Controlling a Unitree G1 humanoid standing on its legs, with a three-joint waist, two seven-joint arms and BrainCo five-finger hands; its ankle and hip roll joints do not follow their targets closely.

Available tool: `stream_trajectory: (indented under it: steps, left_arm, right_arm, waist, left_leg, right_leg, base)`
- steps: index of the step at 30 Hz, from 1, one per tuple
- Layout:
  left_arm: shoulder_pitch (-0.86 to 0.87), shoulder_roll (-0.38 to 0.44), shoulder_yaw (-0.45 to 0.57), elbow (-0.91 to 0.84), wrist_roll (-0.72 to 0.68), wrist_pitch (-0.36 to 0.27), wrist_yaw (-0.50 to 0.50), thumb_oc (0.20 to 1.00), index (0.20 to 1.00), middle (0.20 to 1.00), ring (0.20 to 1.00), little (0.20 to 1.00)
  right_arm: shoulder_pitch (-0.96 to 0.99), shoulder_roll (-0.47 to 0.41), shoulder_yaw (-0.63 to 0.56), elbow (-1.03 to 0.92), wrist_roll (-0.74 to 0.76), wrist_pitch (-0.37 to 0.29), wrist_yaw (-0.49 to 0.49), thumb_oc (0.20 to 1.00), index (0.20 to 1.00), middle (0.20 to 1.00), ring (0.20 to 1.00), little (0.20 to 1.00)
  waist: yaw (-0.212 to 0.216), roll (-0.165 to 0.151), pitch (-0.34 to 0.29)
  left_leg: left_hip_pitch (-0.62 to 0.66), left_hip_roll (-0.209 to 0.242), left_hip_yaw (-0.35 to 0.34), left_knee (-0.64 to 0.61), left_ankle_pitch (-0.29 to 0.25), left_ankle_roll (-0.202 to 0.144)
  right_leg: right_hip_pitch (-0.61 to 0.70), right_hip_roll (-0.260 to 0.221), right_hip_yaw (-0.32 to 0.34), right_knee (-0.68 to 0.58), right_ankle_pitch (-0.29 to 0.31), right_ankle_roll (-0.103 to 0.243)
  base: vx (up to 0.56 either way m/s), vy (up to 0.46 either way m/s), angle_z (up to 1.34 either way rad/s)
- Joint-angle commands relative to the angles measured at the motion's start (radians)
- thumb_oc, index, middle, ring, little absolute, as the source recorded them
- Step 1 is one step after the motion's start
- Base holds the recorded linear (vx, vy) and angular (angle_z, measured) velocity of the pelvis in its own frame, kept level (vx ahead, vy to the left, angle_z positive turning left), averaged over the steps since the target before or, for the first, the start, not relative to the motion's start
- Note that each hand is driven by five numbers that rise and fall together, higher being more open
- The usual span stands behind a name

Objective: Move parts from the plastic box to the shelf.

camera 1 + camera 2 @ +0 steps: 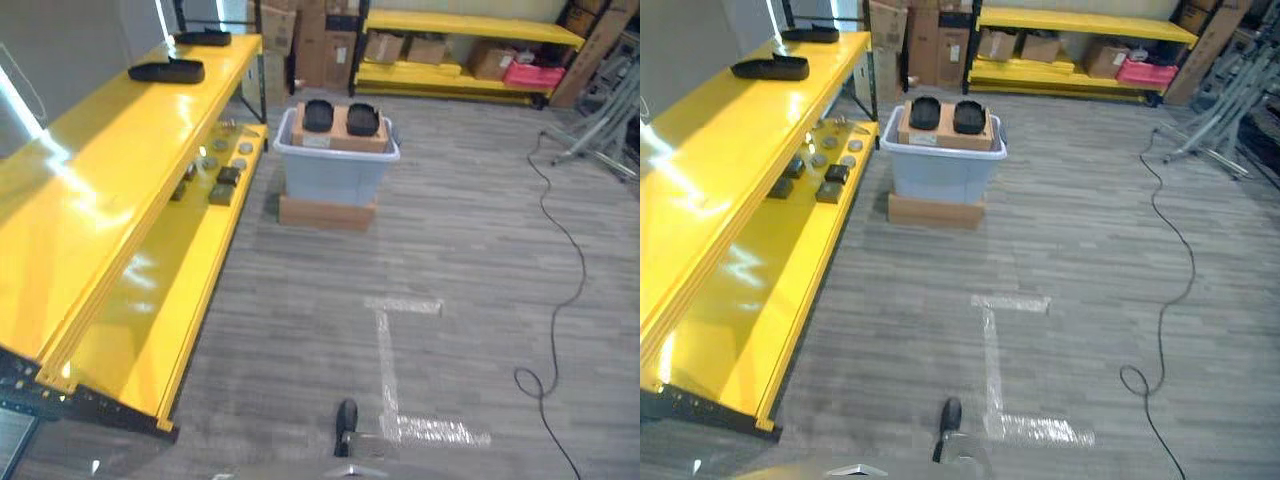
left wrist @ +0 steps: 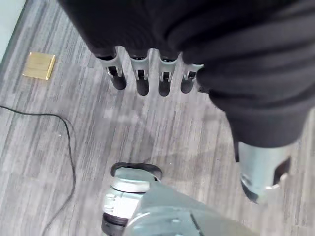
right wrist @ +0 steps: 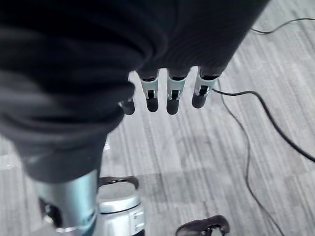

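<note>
Plastic box (image 1: pixel 335 170) sits upper centre on the floor, on a flat cardboard base (image 1: pixel 327 212), with a cardboard insert (image 1: pixel 339 128) on top carrying two black parts (image 1: pixel 318 115). Yellow shelf (image 1: pixel 120 170) runs along the left: two black parts (image 1: pixel 167 71) on its top level at upper left, small parts (image 1: pixel 222 178) on the lower level. Left hand (image 2: pixel 147 78) and right hand (image 3: pixel 167 93) hang over grey floor, fingers straight, nothing held.
</note>
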Motion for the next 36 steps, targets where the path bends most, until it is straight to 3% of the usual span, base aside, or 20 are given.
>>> stream_trajectory:
  steps: [1,4,5,6,9,11,14,15,17,19,20,22,25,26,28,29,31,34,35,36]
  left_arm:
    - [-0.028,0.019,0.017,0.003,0.010,-0.037,0.008,1.000,1.000,1.000,1.000,1.000]
    - [-0.043,0.017,0.028,-0.017,-0.044,-0.042,0.007,1.000,1.000,1.000,1.000,1.000]
    - [-0.056,0.016,0.029,-0.028,-0.053,-0.035,0.011,1.000,1.000,1.000,1.000,1.000]
    - [-0.058,0.016,0.028,-0.030,-0.055,-0.032,0.012,1.000,1.000,1.000,1.000,1.000]
    - [-0.098,0.018,0.011,-0.046,-0.077,-0.029,0.020,1.000,1.000,1.000,1.000,1.000]
    - [-0.110,0.018,0.009,-0.044,-0.093,-0.027,0.030,1.000,1.000,1.000,1.000,1.000]
    - [-0.113,0.019,0.017,-0.035,-0.101,-0.020,0.037,1.000,1.000,1.000,1.000,1.000]
    - [-0.107,0.018,0.015,-0.034,-0.103,-0.015,0.037,1.000,1.000,1.000,1.000,1.000]
    - [-0.082,0.018,0.023,-0.028,-0.099,-0.013,0.027,1.000,1.000,1.000,1.000,1.000]
    - [-0.064,0.024,0.044,-0.022,-0.092,-0.019,0.013,1.000,1.000,1.000,1.000,1.000]
    - [-0.042,0.020,0.073,-0.018,-0.112,-0.034,0.025,1.000,1.000,1.000,1.000,1.000]
    - [-0.029,0.023,0.085,-0.018,-0.106,-0.051,0.025,1.000,1.000,1.000,1.000,1.000]
    - [-0.026,0.031,0.091,-0.024,-0.099,-0.062,0.016,1.000,1.000,1.000,1.000,1.000]
    - [-0.029,0.034,0.084,-0.028,-0.098,-0.063,0.011,1.000,1.000,1.000,1.000,1.000]
    - [-0.033,0.033,0.053,-0.045,-0.084,-0.066,-0.004,1.000,1.000,1.000,1.000,1.000]
    - [-0.033,0.032,0.031,-0.052,-0.106,-0.063,0.001,1.000,1.000,1.000,1.000,1.000]
    - [-0.034,0.032,0.015,-0.058,-0.137,-0.061,0.012,1.000,1.000,1.000,1.000,1.000]
    - [-0.060,0.041,-0.002,-0.069,-0.153,-0.049,0.026,1.000,1.000,1.000,1.000,1.000]
    - [-0.078,0.042,-0.001,-0.069,-0.142,-0.042,0.033,1.000,1.000,1.000,1.000,1.000]
    - [-0.081,0.043,-0.001,-0.068,-0.142,-0.040,0.037,1.000,1.000,1.000,1.000,1.000]
  right_arm:
    - [-0.059,-0.061,0.029,0.051,-0.020,-0.002,-0.036,1.000,1.000,1.000,1.000,1.000]
    - [-0.072,-0.084,0.044,0.026,-0.024,0.013,-0.051,1.000,1.000,1.000,1.000,1.000]
    - [-0.073,-0.098,0.043,0.015,-0.018,0.015,-0.055,1.000,1.000,1.000,1.000,1.000]
    - [-0.073,-0.101,0.044,0.013,-0.017,0.016,-0.057,1.000,1.000,1.000,1.000,1.000]
    - [-0.079,-0.124,0.044,0.001,-0.005,0.016,-0.058,1.000,1.000,1.000,1.000,1.000]
    - [-0.086,-0.123,0.044,0.008,-0.022,0.012,-0.043,1.000,1.000,1.000,1.000,1.000]
    - [-0.089,-0.112,0.061,0.012,-0.069,0.011,-0.047,1.000,1.000,1.000,1.000,1.000]
    - [-0.087,-0.111,0.068,0.016,-0.078,0.009,-0.047,1.000,1.000,1.000,1.000,1.000]
    - [-0.079,-0.118,0.071,0.013,-0.108,0.006,-0.041,1.000,1.000,1.000,1.000,1.000]
    - [-0.068,-0.129,0.071,0.003,-0.144,-0.002,-0.036,1.000,1.000,1.000,1.000,1.000]
    - [-0.082,-0.132,0.093,0.002,-0.173,-0.006,-0.037,1.000,1.000,1.000,1.000,1.000]
    - [-0.097,-0.126,0.099,0.006,-0.179,-0.006,-0.037,1.000,1.000,1.000,1.000,1.000]
    - [-0.105,-0.109,0.097,0.001,-0.168,-0.005,-0.040,1.000,1.000,1.000,1.000,1.000]
    - [-0.107,-0.104,0.094,-0.002,-0.155,-0.009,-0.040,1.000,1.000,1.000,1.000,1.000]
    - [-0.109,-0.093,0.094,-0.027,-0.126,-0.010,-0.050,1.000,1.000,1.000,1.000,1.000]
    - [-0.111,-0.085,0.098,-0.039,-0.127,-0.012,-0.057,1.000,1.000,1.000,1.000,1.000]
    - [-0.116,-0.080,0.106,-0.044,-0.127,-0.012,-0.060,1.000,1.000,1.000,1.000,1.000]
    - [-0.127,-0.073,0.124,-0.045,-0.122,-0.037,-0.046,1.000,1.000,1.000,1.000,1.000]
    - [-0.137,-0.073,0.127,-0.045,-0.107,-0.048,-0.044,1.000,1.000,1.000,1.000,1.000]
    - [-0.140,-0.074,0.128,-0.046,-0.102,-0.049,-0.044,1.000,1.000,1.000,1.000,1.000]
  waist:
    - [0.015,-0.032,-0.010]
    - [0.010,-0.034,-0.008]
    - [0.008,-0.037,0.005]
    - [0.007,-0.029,0.005]
    - [0.018,-0.043,0.050]
    - [0.026,-0.047,0.067]
    - [0.038,-0.040,0.075]
    - [0.049,-0.024,0.075]
    - [0.069,0.005,0.078]
    - [0.081,0.006,0.091]
    - [0.104,0.006,0.078]
    - [0.117,0.000,0.071]
    - [0.141,-0.009,0.043]
    - [0.144,-0.011,0.035]
    - [0.141,-0.005,0.017]
    - [0.139,-0.002,0.014]
    - [0.136,0.008,0.014]
    - [0.125,0.019,0.028]
    - [0.123,0.022,0.036]
    - [0.121,0.019,0.040]
  left_leg:
    - [-0.040,0.037,0.098,0.112,0.054,0.013]
    - [-0.155,0.119,0.136,0.402,0.189,-0.024]
    - [-0.235,0.145,0.141,0.540,0.203,-0.022]
    - [-0.241,0.154,0.134,0.557,0.193,-0.027]
    - [-0.456,0.085,0.145,0.600,0.160,0.010]
    - [-0.473,0.037,0.171,0.491,0.138,0.025]
    - [-0.455,-0.017,0.178,0.146,0.185,0.014]
    - [-0.468,-0.018,0.169,-0.013,0.262,-0.007]
    - [-0.520,0.004,0.170,-0.210,0.401,-0.045]
    - [-0.565,0.004,0.176,-0.203,0.402,-0.049]
    - [-0.568,0.005,0.141,-0.147,0.396,-0.027]
    - [-0.578,0.004,0.119,-0.076,0.393,-0.017]
    - [-0.560,-0.024,0.113,0.004,0.326,0.019]
    - [-0.536,-0.042,0.112,-0.003,0.307,0.036]
    - [-0.464,-0.086,0.109,-0.047,0.273,0.085]
    - [-0.422,-0.114,0.112,-0.062,0.239,0.111]
    - [-0.395,-0.115,0.116,-0.077,0.225,0.128]
    - [-0.344,-0.113,0.096,-0.098,0.213,0.137]
    - [-0.334,-0.102,0.092,-0.094,0.216,0.132]
    - [-0.325,-0.101,0.091,-0.091,0.210,0.130]
  right_leg:
    - [-0.031,-0.017,0.041,-0.019,-0.067,0.099]
    - [0.025,0.021,0.043,-0.046,-0.117,0.043]
    - [0.049,0.036,0.049,-0.057,-0.129,0.023]
    - [0.059,0.047,0.050,-0.058,-0.138,0.025]
    - [0.090,0.048,0.057,-0.072,-0.139,0.014]
    - [0.115,0.043,0.063,-0.077,-0.144,0.026]
    - [0.137,0.042,0.067,-0.074,-0.152,0.050]
    - [0.150,0.053,0.072,-0.067,-0.158,0.055]
    - [0.187,0.080,0.089,-0.049,-0.179,0.049]
    - [0.223,0.074,0.089,-0.025,-0.205,0.043]
    - [0.236,0.061,0.100,0.016,-0.256,0.042]
    - [0.253,0.050,0.114,0.037,-0.285,0.046]
    - [0.316,0.001,0.086,0.126,-0.362,0.060]
    - [0.316,-0.021,0.069,0.190,-0.347,0.074]
    - [0.229,-0.087,0.053,0.448,-0.236,0.127]
    - [0.151,-0.136,0.057,0.606,-0.189,0.136]
    - [0.073,-0.146,0.059,0.684,-0.174,0.127]
    - [-0.040,-0.087,0.012,0.609,-0.203,0.103]
    - [-0.074,-0.066,-0.019,0.470,-0.165,0.094]
    - [-0.084,-0.063,-0.021,0.409,-0.148,0.098]
  base:
    - [0.31,-0.216,0.21]
    - [0.32,-0.293,-0.11]
    - [0.24,-0.195,-0.04]
    - [0.15,-0.166,0.06]
    - [0.14,-0.085,0.06]
    - [0.23,0.026,0.04]
    - [0.38,0.124,0.00]
    - [0.53,0.154,-0.16]
    - [0.74,0.195,-0.21]
    - [0.69,0.205,-0.42]
    - [0.46,0.158,-0.66]
    - [0.50,0.135,-0.77]
    - [0.52,0.162,-0.63]
    - [0.46,0.221,-0.05]
    - [0.52,0.349,0.06]
    - [0.40,0.313,-0.05]
    - [0.25,0.156,-0.11]
    - [0.26,-0.063,-0.13]
    - [0.25,-0.183,0.02]
    - [0.31,-0.218,0.07]
